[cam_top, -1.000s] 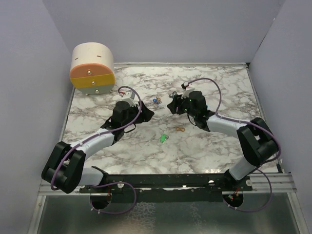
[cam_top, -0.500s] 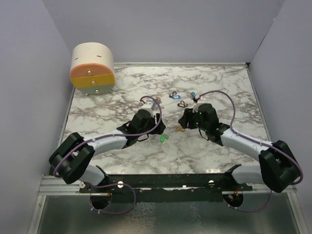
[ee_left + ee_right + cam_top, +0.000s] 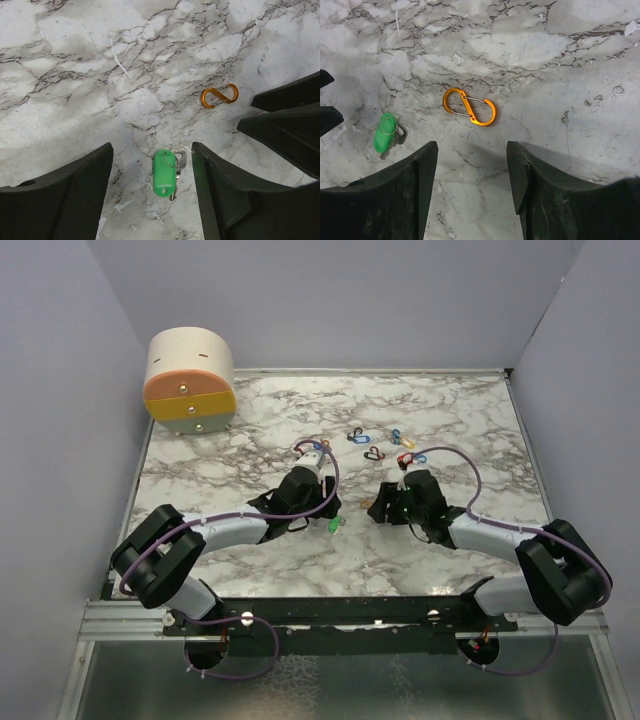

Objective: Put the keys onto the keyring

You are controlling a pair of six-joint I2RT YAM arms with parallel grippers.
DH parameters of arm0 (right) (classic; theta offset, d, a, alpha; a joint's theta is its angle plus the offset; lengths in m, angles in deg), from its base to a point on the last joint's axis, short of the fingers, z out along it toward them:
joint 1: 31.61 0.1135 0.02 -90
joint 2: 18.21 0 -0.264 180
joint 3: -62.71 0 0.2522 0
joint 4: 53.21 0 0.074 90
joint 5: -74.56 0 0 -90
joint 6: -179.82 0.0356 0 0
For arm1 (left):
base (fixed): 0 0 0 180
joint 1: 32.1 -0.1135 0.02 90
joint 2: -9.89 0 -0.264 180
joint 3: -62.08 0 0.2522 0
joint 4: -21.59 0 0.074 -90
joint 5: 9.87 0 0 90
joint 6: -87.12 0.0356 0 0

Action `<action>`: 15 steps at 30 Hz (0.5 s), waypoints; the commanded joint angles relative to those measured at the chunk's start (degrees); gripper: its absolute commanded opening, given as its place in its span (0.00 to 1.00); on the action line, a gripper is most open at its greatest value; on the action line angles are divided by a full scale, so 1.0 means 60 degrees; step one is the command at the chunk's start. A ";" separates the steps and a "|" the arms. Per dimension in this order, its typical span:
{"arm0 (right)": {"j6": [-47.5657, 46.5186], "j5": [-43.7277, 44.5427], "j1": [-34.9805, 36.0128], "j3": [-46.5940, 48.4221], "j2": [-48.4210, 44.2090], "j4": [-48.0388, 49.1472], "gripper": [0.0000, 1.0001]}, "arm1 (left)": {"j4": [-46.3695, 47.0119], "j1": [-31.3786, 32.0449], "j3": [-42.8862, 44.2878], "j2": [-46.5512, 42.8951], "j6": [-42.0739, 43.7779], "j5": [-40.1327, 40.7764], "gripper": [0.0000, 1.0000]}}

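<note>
Left gripper [image 3: 151, 147]: jaws spread, empty, poised over the green-tagged key [image 3: 164, 173] lying flat on the table [image 3: 230, 455], left of and nearer than the orange clip [image 3: 470, 106]; right gripper [image 3: 470, 145]: parted, empty, facing that clip; advised: lower squarely, pinch the tag's edges, keep its hole exposed.

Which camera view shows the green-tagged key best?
Left wrist: the green-tagged key lies large and unblocked between the left gripper's open fingers, metal blade visible. Right wrist shows it small, near the left edge; top external shows only a green speck beside the left gripper.

A green key [image 3: 334, 524] lies on the marble table [image 3: 440, 410] between left arm [image 3: 240, 528] and right arm [image 3: 480, 532].
</note>
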 commanded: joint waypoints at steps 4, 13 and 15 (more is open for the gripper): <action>0.0370 -0.0465 -0.0021 -0.0147 0.0563 0.1203 0.59 | 0.0092 0.0071 0.0099 -0.0093 0.0107 0.0263 0.66; 0.0284 -0.0807 -0.0021 0.0069 0.1449 0.1857 0.59 | 0.0123 0.0078 -0.0077 -0.0188 0.0146 0.0403 0.66; 0.0289 -0.1080 -0.0021 0.0073 0.1594 0.2036 0.59 | 0.0102 0.0077 -0.0106 -0.0228 0.0157 0.0460 0.66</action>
